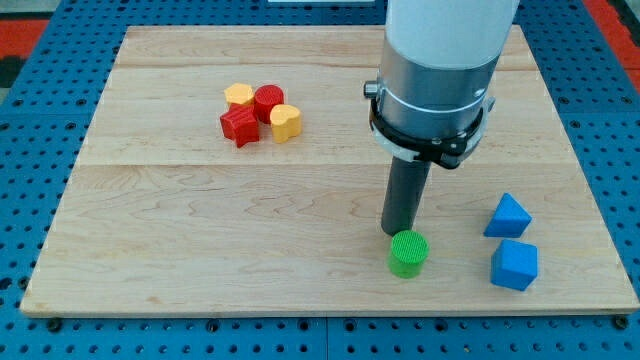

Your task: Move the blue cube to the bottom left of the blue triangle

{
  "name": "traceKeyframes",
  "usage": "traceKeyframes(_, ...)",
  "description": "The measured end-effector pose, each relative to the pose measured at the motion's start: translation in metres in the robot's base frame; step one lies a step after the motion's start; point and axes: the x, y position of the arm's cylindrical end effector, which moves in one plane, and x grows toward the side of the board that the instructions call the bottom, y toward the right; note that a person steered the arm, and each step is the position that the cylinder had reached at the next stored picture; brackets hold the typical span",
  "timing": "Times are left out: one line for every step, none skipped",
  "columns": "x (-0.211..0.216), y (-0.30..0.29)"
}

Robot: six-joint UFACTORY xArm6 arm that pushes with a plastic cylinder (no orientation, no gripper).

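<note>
The blue cube (514, 265) lies near the view's bottom right of the wooden board (200, 230). The blue triangle (507, 216) sits just above it, almost touching. My tip (397, 232) is down on the board to the left of both blue blocks, about a hundred pixels from the cube. It stands right at the upper edge of a green cylinder (408, 253), touching or nearly touching it.
A cluster sits at the view's upper left of centre: a yellow block (238, 96), a red cylinder (268, 102), a red star-shaped block (239, 126) and a yellow heart-shaped block (285, 122). The arm's grey body (435, 70) looms over the upper middle.
</note>
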Motion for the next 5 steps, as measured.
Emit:
traceKeyframes(0.018, -0.03)
traceKeyframes(0.064, 0.0)
traceKeyframes(0.065, 0.042)
traceKeyframes(0.085, 0.078)
traceKeyframes(0.082, 0.13)
